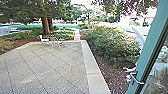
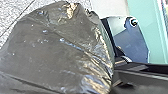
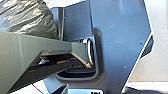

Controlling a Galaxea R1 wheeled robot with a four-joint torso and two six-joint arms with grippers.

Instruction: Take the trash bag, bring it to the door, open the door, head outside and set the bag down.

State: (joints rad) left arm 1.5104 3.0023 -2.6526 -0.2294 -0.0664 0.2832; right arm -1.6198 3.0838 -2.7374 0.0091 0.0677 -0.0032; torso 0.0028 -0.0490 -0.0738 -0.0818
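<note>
- Our trash bag (image 2: 55, 50) is close by the left wrist camera, bulging and dark, and part of it shows in the right wrist view as well. We judge the left arm to be the nearer one.
- The bag looks rounded, with no clear long axis. Its creases run together towards one side, which may be the gathered neck; it lies beside our dark base plate (image 3: 117, 45).
- We cannot tell whether the left tool or the right tool is wide or narrow, nor which of them bears the bag, though the left seems likelier.
- The door (image 1: 150, 45), green-framed with a metal handle (image 1: 137, 80), stands close on our right. We take the opening to be dealt with, and the carrying outside to be well along.
- Open paving (image 1: 45, 67) spreads ahead and to our left, the roomiest ground for a bag to be set on.
- A pale curb (image 1: 96, 77) edges it on the right, with mulch (image 1: 115, 77) and shrubs (image 1: 112, 45) beyond; a white chair (image 1: 44, 39) is well ahead.
- The risk, as we see it, lies in turning right: the bag or an arm could brush the door. Thin plastic may sag or snag, so we would lower it gently.
</note>
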